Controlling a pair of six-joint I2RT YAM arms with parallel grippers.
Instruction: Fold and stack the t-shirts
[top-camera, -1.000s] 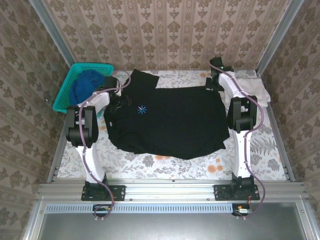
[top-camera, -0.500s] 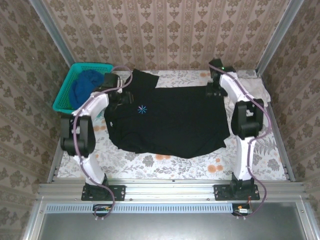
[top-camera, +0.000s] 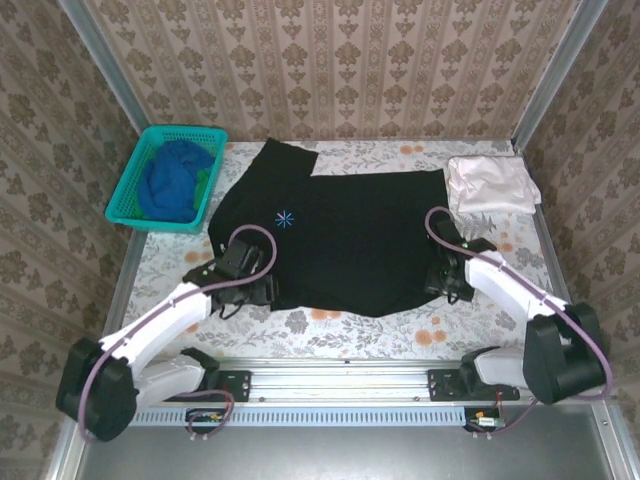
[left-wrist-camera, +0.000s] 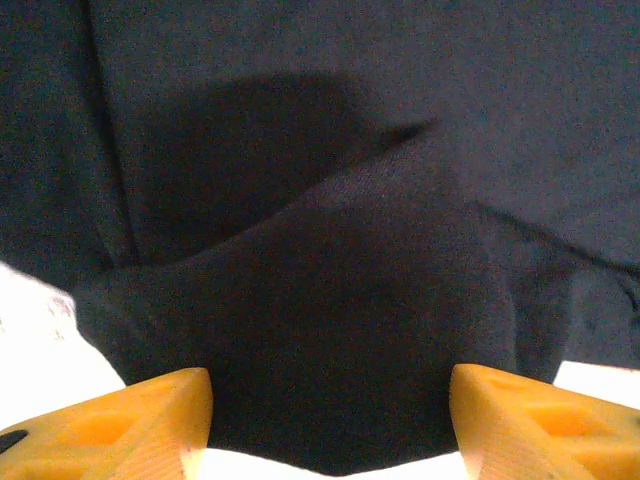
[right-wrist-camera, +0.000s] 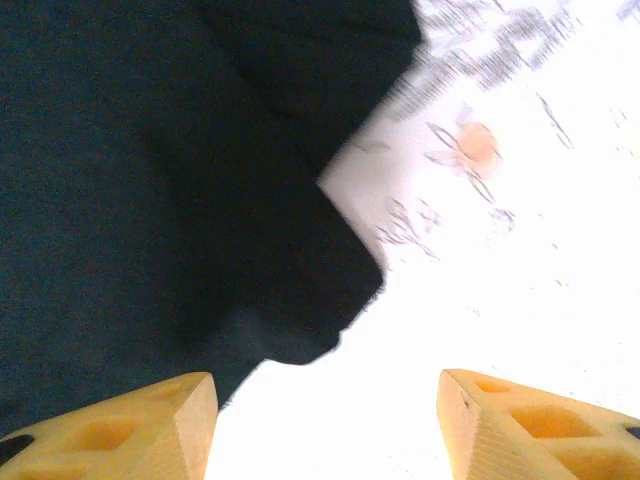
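Across the floral-print table (top-camera: 330, 325), the big black cotton t-shirt (top-camera: 350, 240) lies sideways, collar left and hem right. Both grippers are at its near edge, jaws wide, gripping nothing. The left gripper (top-camera: 255, 288) straddles a raised fold, while the right gripper (top-camera: 440, 280) sits just off the hem corner, cloth to its inboard side.

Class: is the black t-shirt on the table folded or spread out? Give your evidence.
Spread out. The black t-shirt lies wide across the table, one sleeve reaching out at the far left; only its near edge is rumpled.
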